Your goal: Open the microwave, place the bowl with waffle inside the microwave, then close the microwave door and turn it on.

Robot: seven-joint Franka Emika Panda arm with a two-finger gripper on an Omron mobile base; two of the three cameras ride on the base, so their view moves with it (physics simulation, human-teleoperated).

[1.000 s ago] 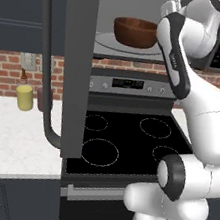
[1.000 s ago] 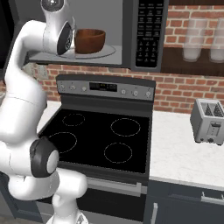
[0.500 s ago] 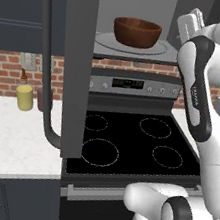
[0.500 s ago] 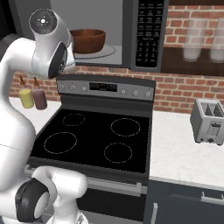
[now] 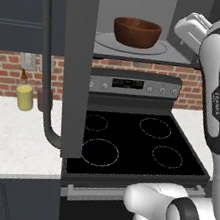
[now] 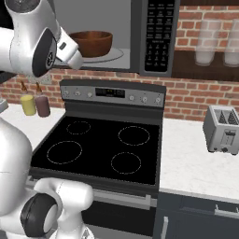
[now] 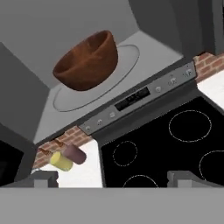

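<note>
The microwave (image 6: 156, 32) stands open above the stove. Its door (image 5: 71, 65) is swung out to the left, edge-on, with the curved bar handle (image 5: 46, 66) in front. The reddish-brown bowl (image 5: 136, 32) (image 6: 92, 43) (image 7: 89, 61) sits upright on the round turntable (image 5: 160, 49) inside. The waffle is hidden below the bowl's rim. My gripper (image 7: 113, 179) is open and holds nothing, its fingertips (image 7: 43, 177) wide apart. It hangs outside the cavity, in front of the bowl and apart from it. The white hand (image 5: 191, 25) (image 6: 70, 50) is well clear of the cavity's front edge.
A black four-burner stove (image 5: 136, 147) lies below the microwave. A yellow bottle (image 5: 25, 97) and a maroon one (image 6: 43, 106) stand on the left counter. A silver toaster (image 6: 223, 128) sits on the right counter, and glasses (image 6: 207, 42) stand on a shelf above it.
The arm has drawn back out of the microwave, toward the cameras. The bowl has stayed put on the turntable, and the door has stayed open.
</note>
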